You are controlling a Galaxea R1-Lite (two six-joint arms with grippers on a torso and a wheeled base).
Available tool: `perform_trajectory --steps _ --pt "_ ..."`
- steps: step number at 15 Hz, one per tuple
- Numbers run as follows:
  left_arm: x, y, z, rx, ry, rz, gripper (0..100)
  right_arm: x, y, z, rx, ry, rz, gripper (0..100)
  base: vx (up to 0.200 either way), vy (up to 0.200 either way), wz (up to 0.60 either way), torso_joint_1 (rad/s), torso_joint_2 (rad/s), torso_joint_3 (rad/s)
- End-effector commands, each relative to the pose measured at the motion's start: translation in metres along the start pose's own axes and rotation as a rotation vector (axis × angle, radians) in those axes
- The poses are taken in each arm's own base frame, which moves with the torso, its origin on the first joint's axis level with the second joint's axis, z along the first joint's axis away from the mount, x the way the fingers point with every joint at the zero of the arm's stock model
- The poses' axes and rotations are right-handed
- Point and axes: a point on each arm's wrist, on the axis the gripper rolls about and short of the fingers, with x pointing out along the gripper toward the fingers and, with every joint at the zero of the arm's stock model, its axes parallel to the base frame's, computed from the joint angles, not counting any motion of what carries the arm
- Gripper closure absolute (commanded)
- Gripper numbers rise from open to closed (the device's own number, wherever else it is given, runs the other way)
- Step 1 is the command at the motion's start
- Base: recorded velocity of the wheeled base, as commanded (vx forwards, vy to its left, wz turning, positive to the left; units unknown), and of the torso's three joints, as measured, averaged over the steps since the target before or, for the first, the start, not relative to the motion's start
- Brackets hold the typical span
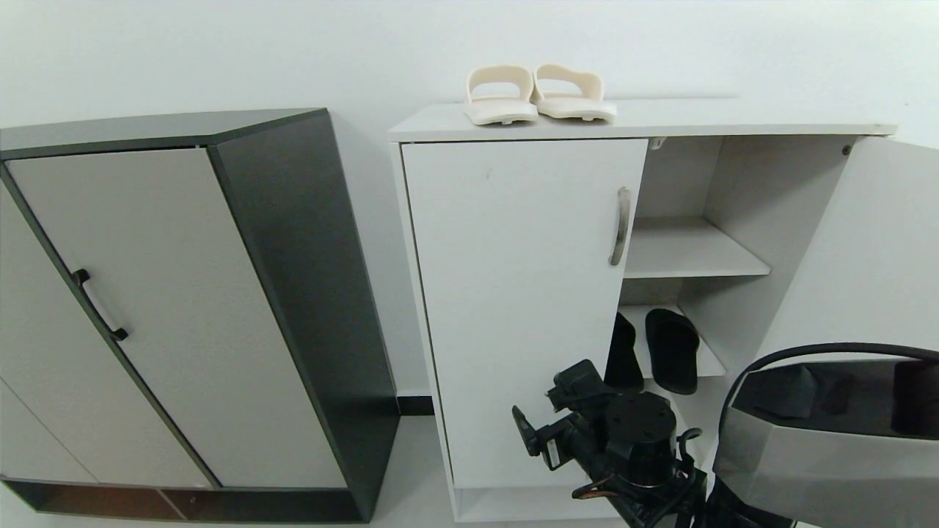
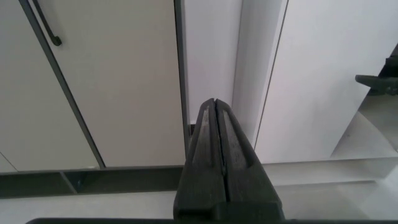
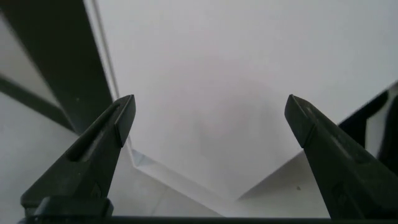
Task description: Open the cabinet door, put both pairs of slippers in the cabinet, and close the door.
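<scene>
Sitting on the cabinet's (image 1: 733,117) lower shelf (image 1: 637,321), past its open door (image 1: 866,249), are black slippers (image 1: 671,350). Cream slippers (image 1: 539,94) lie on top. The left pincer (image 2: 214,104) is pressed together and the right pincer (image 3: 208,112) is apart. A dark cupboard (image 1: 293,293) stands beside.

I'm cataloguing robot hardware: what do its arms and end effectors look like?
The left end effector has dark grey, matte fingers tapering to a blunt tip. The right end effector has black wedge-shaped fingers with pointed tips. The arm in the head view is black, with a round-capped joint and thin looping cables.
</scene>
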Motion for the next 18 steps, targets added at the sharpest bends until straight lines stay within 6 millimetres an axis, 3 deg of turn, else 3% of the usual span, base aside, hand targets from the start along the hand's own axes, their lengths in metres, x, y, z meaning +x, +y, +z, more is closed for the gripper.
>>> perform_trajectory --steps 1,9,18 --pt "0.0001 0.0000 0.0002 0.000 0.000 0.000 100 -0.0008 0.0007 -0.0008 0.000 -0.003 0.006 0 0.000 0.000 0.00 0.002 -0.13 -0.154" --pt "0.0001 0.0000 0.0002 -0.002 0.000 -0.002 100 -0.0034 -0.0001 0.0000 0.004 -0.017 0.019 0 0.000 0.000 0.00 0.065 -0.40 -0.336" --pt "0.0001 -0.0001 0.0002 -0.002 0.000 -0.003 100 -0.0029 -0.0001 -0.0041 -0.001 -0.005 0.020 0 0.000 0.000 0.00 0.156 -0.47 -0.322"
